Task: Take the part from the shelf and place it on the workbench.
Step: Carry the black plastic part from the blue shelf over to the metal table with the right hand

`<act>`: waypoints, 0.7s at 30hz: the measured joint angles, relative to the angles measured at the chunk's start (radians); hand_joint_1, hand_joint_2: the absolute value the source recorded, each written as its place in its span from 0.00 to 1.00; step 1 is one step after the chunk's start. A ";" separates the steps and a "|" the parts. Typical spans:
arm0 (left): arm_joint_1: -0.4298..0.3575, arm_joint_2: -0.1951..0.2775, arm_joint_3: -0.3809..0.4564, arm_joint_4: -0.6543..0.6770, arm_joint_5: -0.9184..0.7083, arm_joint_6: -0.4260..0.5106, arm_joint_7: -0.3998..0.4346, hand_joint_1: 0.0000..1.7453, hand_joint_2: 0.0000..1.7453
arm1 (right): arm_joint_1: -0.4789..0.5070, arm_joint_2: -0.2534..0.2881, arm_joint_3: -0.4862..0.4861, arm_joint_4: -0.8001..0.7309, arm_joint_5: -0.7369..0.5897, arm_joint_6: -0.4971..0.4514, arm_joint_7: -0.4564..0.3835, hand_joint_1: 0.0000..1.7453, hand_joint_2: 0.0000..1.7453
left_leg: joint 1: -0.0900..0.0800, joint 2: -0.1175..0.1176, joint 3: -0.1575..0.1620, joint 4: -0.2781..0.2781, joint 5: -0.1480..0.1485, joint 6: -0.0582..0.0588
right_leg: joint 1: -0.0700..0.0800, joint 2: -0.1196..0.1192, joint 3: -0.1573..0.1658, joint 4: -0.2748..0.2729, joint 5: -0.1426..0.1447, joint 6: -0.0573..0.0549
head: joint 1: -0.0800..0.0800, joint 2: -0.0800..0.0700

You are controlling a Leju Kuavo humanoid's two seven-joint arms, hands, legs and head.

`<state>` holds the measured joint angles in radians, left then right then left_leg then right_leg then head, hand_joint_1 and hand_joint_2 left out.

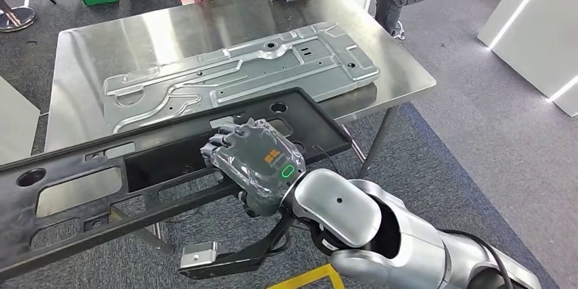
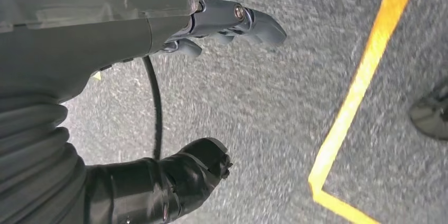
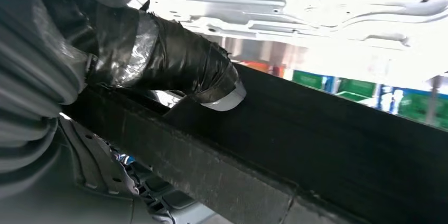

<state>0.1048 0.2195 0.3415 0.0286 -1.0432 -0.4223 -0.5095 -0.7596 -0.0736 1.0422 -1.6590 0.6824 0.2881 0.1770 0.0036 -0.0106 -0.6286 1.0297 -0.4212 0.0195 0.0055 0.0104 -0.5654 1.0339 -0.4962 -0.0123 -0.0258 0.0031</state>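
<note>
The right hand (image 1: 253, 161) grips the long black part (image 1: 102, 187) near its right end, fingers curled over its edge, holding it slanted over the near edge of the steel surface (image 1: 88, 57), its far end above the metal and its near end out over the carpet. A stamped silver panel (image 1: 238, 74) lies flat on the surface just beyond the part. The left hand (image 2: 174, 102) hangs over the grey floor (image 2: 274, 118) beside a yellow line (image 2: 359, 86), fingers apart, holding nothing.
</note>
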 joint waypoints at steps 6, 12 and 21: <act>-0.003 0.003 0.013 0.000 -0.030 -0.001 0.003 0.00 1.00 | -0.005 0.000 0.000 0.002 -0.008 0.006 0.000 1.00 1.00 | 0.001 0.000 0.010 -0.010 0.006 -0.011 | 0.001 0.001 0.004 0.000 0.000 -0.007 | 0.000 0.000; -0.010 0.004 0.026 0.000 -0.054 -0.002 0.005 0.00 1.00 | -0.010 0.002 0.002 0.003 -0.012 0.013 0.000 1.00 1.00 | 0.001 0.000 0.011 -0.014 0.007 -0.014 | 0.001 0.000 0.004 0.000 -0.002 -0.010 | 0.000 0.000; -0.046 0.010 0.041 0.000 -0.162 -0.002 0.019 0.00 1.00 | -0.023 0.053 0.028 0.028 -0.015 0.019 0.000 1.00 1.00 | 0.001 0.000 0.011 -0.014 0.006 -0.016 | 0.000 0.000 0.004 0.000 -0.003 -0.012 | 0.000 0.000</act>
<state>0.0587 0.2300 0.3826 0.0286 -1.2050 -0.4242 -0.4909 -0.7830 -0.0202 1.0700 -1.6308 0.6672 0.3066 0.1775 0.0042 -0.0107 -0.6180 1.0155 -0.4148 0.0039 0.0060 0.0105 -0.5616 1.0342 -0.4994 -0.0246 -0.0259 0.0031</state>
